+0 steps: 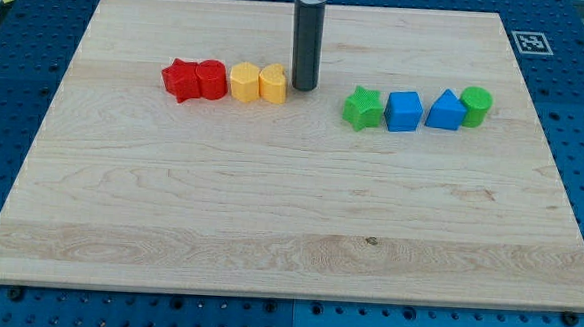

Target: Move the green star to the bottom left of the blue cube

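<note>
Wooden board on a blue perforated table, with a row of blocks across the upper half. At the view's left, red star, red cylinder, yellow hexagon and yellow block packed touching, with my tip down just beside the yellow block on its right. Further right, apart from the tip: green star, blue cube, blue triangular block, green cylinder, standing close together in line.

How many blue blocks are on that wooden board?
2. The blue cube sits right of the green star; the blue triangular block is next, beside the green cylinder. None seem hidden.
</note>
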{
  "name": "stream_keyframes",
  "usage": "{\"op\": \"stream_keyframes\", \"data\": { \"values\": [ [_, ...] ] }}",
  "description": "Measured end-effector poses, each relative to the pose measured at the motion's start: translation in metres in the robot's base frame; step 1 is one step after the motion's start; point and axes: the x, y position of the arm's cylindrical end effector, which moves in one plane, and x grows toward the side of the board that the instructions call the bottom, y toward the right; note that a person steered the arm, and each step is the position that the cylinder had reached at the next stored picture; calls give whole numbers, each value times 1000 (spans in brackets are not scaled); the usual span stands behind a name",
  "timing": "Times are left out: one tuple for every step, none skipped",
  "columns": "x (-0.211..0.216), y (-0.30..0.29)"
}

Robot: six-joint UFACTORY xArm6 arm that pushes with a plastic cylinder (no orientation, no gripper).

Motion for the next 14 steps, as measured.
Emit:
{"op": "stream_keyframes", "data": {
  "values": [
    [0, 1],
    [0, 2],
    [2, 14],
    [2, 24],
    [3, 24],
    [20, 28],
    [23, 28],
    [23, 28],
    [23, 40],
    [23, 51],
    [23, 51],
    [32, 52],
    [41, 57],
    [43, 57]
  ]
}}
